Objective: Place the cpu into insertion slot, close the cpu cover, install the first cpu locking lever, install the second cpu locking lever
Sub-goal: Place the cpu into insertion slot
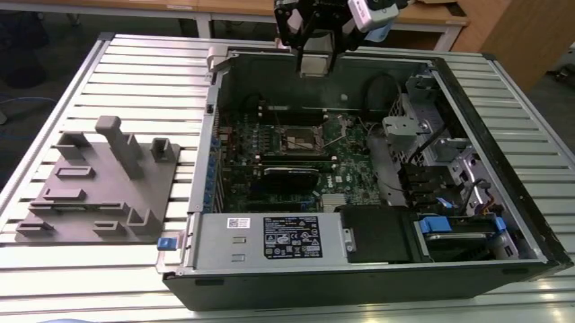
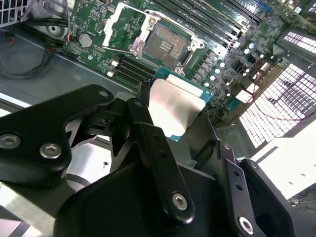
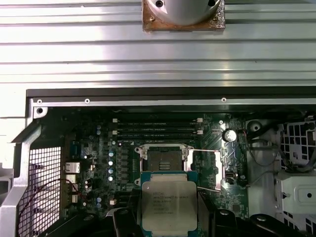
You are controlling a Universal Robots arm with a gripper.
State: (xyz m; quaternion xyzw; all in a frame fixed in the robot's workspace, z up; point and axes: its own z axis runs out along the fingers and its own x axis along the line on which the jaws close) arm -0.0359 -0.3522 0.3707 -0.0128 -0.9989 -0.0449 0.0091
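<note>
Silver cpu (image 3: pixel 169 200), its lower edge cut off, sits clamped in the gripper (image 3: pixel 170 222).

The cpu (image 3: pixel 169 205) has a dull silver metal top with a faint brushed sheen, on a green board edge; the pincer (image 2: pixel 175 113) is smooth black with a soft gloss and bright metal screws; the insertion slot (image 3: pixel 162 160) is a dark matt recess rimmed in shiny bare metal; the surface (image 1: pixel 134 74) is ribbed, reflective silvery metal; the grey fixture (image 1: pixel 99 182) looks like matt plastic; the computer case (image 1: pixel 359 289) is matt black outside, bare sheet metal within.
</note>
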